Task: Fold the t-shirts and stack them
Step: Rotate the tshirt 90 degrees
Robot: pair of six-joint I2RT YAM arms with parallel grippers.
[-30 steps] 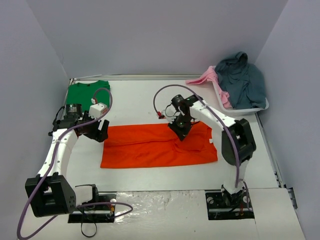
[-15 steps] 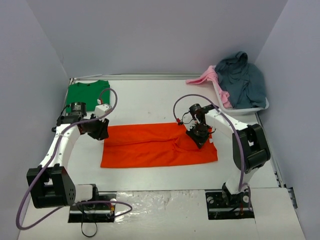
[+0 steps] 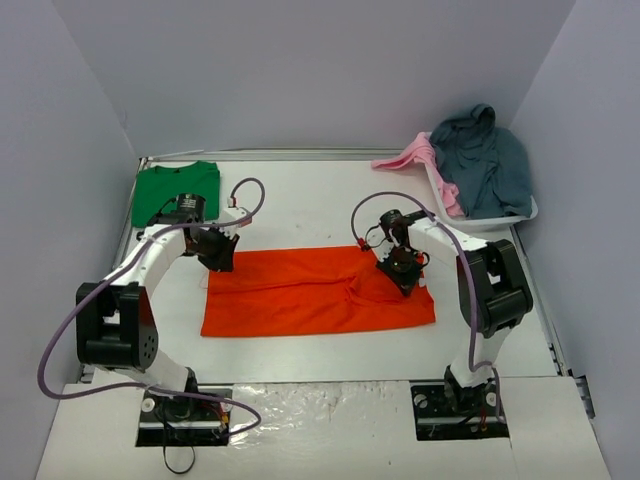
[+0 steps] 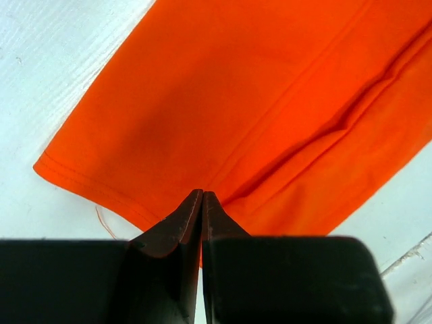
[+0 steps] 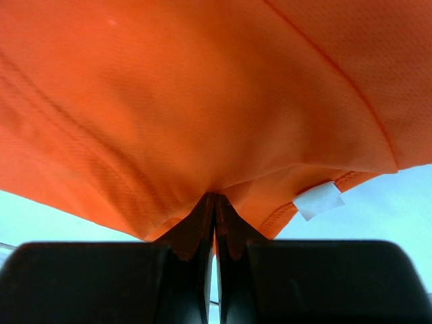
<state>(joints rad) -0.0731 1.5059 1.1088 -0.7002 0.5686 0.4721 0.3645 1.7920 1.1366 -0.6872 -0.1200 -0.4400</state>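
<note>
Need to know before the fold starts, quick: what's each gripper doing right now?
Left gripper: closed, empty, just above the edge of the orange t-shirt.
Right gripper: closed, empty, low down at the orange t-shirt.

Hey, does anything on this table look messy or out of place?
Mostly the white bin at the far right: a pink garment spills out over its rim, and a grey-blue garment is heaped loosely on top. The orange shirt also has a bunched ridge near its middle rather than lying flat.

White tray (image 3: 505,218) far right, holding grey-blue garment (image 3: 490,160), pink cloth (image 3: 412,153)
</note>
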